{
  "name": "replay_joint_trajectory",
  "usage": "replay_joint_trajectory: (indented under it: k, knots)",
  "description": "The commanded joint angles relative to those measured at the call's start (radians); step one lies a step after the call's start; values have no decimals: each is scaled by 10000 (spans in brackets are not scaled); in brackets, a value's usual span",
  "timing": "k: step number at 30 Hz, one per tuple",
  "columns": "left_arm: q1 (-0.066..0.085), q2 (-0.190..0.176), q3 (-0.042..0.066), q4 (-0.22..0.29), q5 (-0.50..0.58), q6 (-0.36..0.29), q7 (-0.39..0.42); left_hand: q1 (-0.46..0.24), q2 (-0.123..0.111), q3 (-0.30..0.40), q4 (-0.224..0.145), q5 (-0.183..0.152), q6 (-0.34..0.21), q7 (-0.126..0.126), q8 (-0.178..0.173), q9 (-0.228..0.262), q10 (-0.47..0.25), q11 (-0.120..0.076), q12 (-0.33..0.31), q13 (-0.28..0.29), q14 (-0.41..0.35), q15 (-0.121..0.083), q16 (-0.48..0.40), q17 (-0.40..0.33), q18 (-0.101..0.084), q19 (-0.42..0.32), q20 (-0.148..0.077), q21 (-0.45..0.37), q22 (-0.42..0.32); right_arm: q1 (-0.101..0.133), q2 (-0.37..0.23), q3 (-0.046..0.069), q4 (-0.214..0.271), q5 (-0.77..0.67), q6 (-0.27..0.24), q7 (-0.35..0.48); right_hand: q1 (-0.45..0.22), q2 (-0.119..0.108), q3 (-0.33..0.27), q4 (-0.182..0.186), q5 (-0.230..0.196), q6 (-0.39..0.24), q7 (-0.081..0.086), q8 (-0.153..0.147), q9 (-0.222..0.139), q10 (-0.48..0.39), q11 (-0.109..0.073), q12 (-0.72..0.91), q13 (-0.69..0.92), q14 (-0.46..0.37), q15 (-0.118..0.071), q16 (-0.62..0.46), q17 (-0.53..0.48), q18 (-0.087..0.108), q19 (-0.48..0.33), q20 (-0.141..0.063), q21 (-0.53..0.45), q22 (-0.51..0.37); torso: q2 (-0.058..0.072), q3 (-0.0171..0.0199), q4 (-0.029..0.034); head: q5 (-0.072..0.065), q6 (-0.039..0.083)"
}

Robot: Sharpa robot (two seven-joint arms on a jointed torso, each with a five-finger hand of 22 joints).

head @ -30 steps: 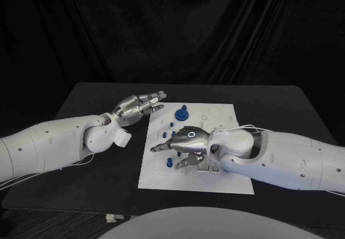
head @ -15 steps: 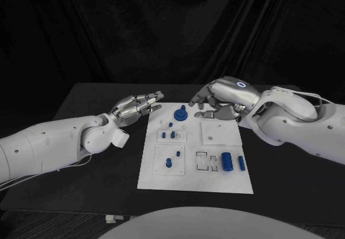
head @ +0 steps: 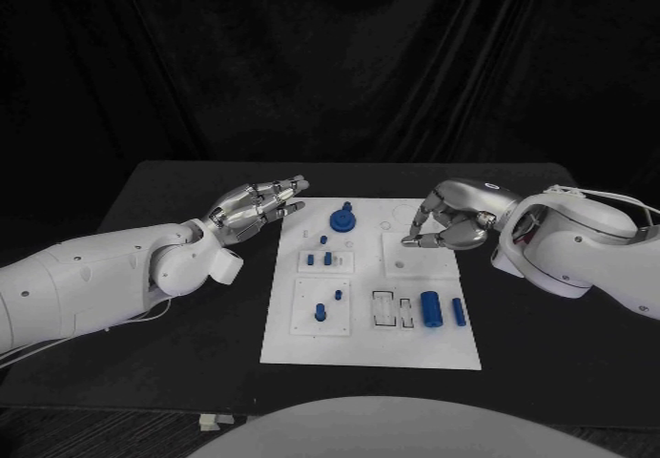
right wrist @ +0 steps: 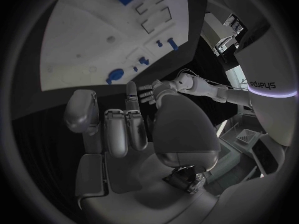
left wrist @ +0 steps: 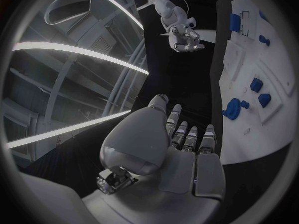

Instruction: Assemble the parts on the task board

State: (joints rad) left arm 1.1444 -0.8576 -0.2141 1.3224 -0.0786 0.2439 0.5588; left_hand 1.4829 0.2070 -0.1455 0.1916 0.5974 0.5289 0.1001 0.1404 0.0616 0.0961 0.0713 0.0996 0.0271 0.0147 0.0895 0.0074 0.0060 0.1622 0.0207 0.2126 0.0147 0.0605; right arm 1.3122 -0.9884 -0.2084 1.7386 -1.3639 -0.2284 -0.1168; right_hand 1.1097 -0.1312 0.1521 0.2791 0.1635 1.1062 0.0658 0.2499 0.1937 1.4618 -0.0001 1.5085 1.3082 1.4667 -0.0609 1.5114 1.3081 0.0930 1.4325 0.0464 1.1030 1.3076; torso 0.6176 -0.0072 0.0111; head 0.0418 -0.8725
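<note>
1. Reaching stage, as judged: the right hand (head: pixel 447 221) hangs over the far right part of the task board (head: pixel 358 348), fingers curled inward with nothing visibly in them; no part is held yet.
2. Left hand (head: pixel 258 205): at the far left corner of the task board, just off its edge, fingers extended and lying side by side, holding nothing.
3. Task board: white plate at the middle of the black surface (head: pixel 179 191), between the two arms.
4. Round blue part (head: pixel 342 221): stands at the far edge of the board, between the two hands, closer to the left hand.
5. Blue cylinder (head: pixel 432 309) and slimmer blue piece (head: pixel 460 311): lie side by side on the near right of the board, well nearer than the right hand.
6. Small blue pegs (head: pixel 322 259): left column of the board, near the middle.
7. Next move, as judged: the right hand must open and descend onto a chosen part; which one cannot be told.
</note>
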Motion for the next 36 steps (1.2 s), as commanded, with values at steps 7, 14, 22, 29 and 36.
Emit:
replay_joint_trajectory:
  k: [7, 14, 22, 29, 36]
  knots:
    - [-36, -5, 7, 27, 24, 16, 110, -5, 134, 56, 23, 6, 5, -5, 46, 16, -18, 48, 36, 3, 9, 43, 60, 14, 199, -15, 57, -5, -13, -335, -245, 5, 217, -305, 1868, -2715, -2548, 198, 413, 153, -97, 1217, -437, 396, 951, 1090, -407, 623, 2626, 966, -462, 410, 2275, -613, 920, -400, 3158, 2223, 1, 21, -5, -18, -1]
    - [-61, -10, 7, 12, 24, 14, 167, 15, 157, 89, 3, 12, 20, 2, 54, 18, -5, 60, 54, 7, 11, 44, 62, 15, 199, -12, 61, -4, -10, -480, -400, 4, 467, -523, 2122, -3502, -2345, 128, 360, 104, -88, 515, -824, 2551, 4710, 1090, -756, 623, 2626, 863, -844, 104, 1700, -637, 884, -682, 3421, 2242, 27, 6, 1, -35, -1]
    - [-82, -26, 8, 17, 24, 20, 177, 15, 157, 89, 3, 12, 20, 2, 54, 18, -5, 60, 54, 7, 11, 44, 62, 15, 199, -12, 61, -4, -10, -699, -454, 3, 734, -998, 2550, -4239, -2551, 32, 253, 161, -391, 83, -942, 3249, 6424, 1090, -863, 623, 2626, 788, -884, -133, 1248, -583, 785, -802, 3260, 2175, 12, -3, -5, -25, -1]
    - [-99, -17, 8, 13, 24, 31, 168, 15, 157, 89, 3, 12, 20, 2, 54, 18, -5, 60, 54, 7, 11, 44, 62, 15, 199, -12, 61, -4, -10, -823, -433, 3, 850, -1103, 2483, -4411, -2507, 115, 305, 152, -459, 325, -875, 2361, 5840, 1090, -816, 623, 2626, 783, -864, -172, 1157, -578, 771, -794, 3244, 2165, 17, 3, 2, -37, -1]
    - [-113, -12, 8, 12, 24, 45, 160, 30, 170, 113, -12, 13, 24, 11, 58, 19, 5, 71, 68, 10, 14, 45, 65, 16, 200, -10, 63, -3, -8, -899, -373, 3, 855, -1124, 2619, -4539, -2438, -119, 180, 161, -611, 497, -802, 1701, 5353, 1090, -757, 623, 2626, 771, -831, -220, 1028, -607, 826, -762, 3378, 2204, 16, 2, -1, -24, -1]
